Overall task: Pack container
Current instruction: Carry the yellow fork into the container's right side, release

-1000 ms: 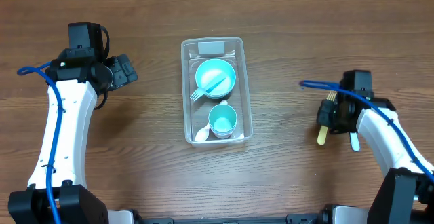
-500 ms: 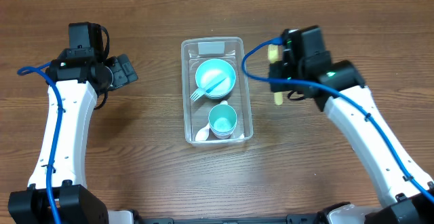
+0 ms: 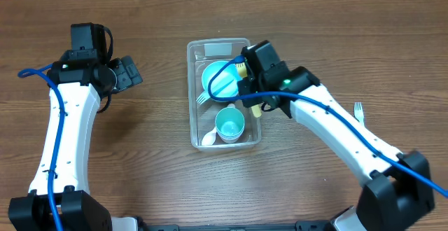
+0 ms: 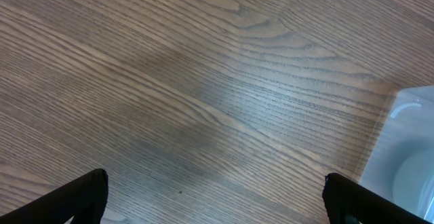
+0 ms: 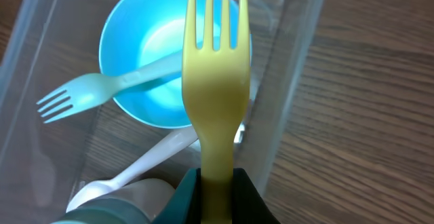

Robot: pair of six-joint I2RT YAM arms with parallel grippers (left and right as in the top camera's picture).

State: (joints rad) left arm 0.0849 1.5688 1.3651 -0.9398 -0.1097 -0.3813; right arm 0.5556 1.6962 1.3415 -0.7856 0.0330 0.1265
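The clear container (image 3: 218, 49) lies mid-table, label end far. Inside are a blue bowl (image 3: 222, 73) with a light blue fork (image 3: 210, 93) across it, a teal cup (image 3: 229, 124) and a white spoon (image 3: 208, 140). My right gripper (image 3: 250, 91) is shut on a yellow fork (image 5: 215, 81) and holds it over the container's right wall (image 5: 295, 81), tines pointing over the bowl (image 5: 149, 61). The light blue fork (image 5: 88, 95), the spoon (image 5: 142, 166) and the cup (image 5: 108, 207) show below it. My left gripper (image 3: 130, 73) is open and empty over bare table, left of the container (image 4: 407, 149).
A pale fork (image 3: 358, 110) lies on the wooden table to the right of the container, beside my right arm. My left gripper's fingertips (image 4: 217, 203) frame bare wood.
My right arm has swung from the table's right side to the container, carrying the yellow fork. The pale fork at the right now shows. The left arm has not moved.
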